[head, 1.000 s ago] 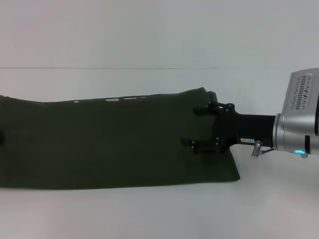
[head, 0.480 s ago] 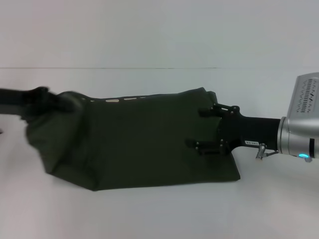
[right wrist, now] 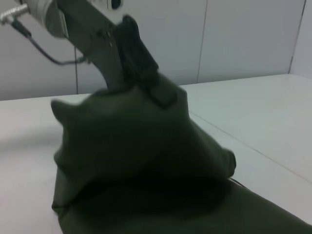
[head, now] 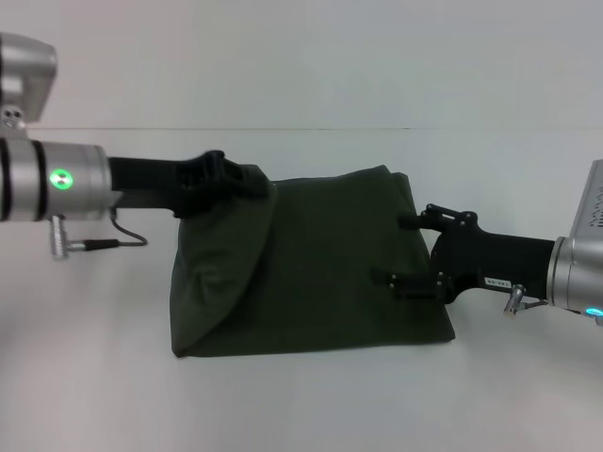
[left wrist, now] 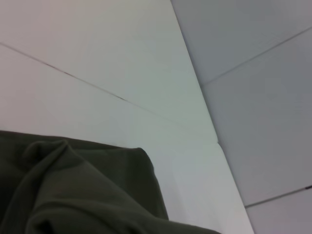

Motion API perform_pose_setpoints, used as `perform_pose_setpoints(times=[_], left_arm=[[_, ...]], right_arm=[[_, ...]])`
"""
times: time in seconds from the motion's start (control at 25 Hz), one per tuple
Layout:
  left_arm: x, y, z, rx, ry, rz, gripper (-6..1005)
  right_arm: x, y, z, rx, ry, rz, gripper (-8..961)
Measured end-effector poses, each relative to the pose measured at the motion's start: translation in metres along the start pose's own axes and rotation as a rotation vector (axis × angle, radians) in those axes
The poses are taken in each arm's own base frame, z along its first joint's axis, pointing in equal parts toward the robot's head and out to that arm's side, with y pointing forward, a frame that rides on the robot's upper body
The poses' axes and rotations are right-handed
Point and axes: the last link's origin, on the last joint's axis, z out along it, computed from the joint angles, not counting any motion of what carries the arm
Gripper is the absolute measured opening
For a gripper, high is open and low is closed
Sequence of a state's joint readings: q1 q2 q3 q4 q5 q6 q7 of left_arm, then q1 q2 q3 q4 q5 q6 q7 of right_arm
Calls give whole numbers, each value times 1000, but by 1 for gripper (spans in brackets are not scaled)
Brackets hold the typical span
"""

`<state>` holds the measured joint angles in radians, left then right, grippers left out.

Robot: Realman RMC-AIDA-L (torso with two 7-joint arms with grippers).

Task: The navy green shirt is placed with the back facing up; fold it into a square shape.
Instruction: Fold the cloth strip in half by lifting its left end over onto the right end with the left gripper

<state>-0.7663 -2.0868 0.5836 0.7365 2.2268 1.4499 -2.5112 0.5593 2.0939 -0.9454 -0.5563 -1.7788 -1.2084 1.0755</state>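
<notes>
I see the navy green shirt (head: 311, 273) as soft, matt cloth, creased where it bunches. My left gripper (head: 221, 179) and right gripper (head: 400, 250) look like matt black plastic, behind them brushed silvery metal cuffs. The table (head: 301, 405) looks smooth, matt white.

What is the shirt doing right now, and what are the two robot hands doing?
navy green shirt: partly folded, its left end lifted and carried over the rest; right part lying flat on the table.
left gripper: shut on the shirt's raised end, held above the table.
right gripper: open, fingers spread over the shirt's right end, not pinching it.
table: white, with the shirt lying on it.
</notes>
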Motion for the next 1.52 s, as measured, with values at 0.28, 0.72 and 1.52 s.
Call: perform_pose_setpoints(times=[0.28,0.72,1.52], left_arm=[[-21,-14,37,1,51,-65,68],[-30,-15,52,-74,161,-118,69],[-64,-20,80,-136,256,-73,270]], right_arm=[[2,0,-3,9,-3,9,927],[1,-2,-3,15,-3,1,928],[12,-11,-24,118,-34,74,928]])
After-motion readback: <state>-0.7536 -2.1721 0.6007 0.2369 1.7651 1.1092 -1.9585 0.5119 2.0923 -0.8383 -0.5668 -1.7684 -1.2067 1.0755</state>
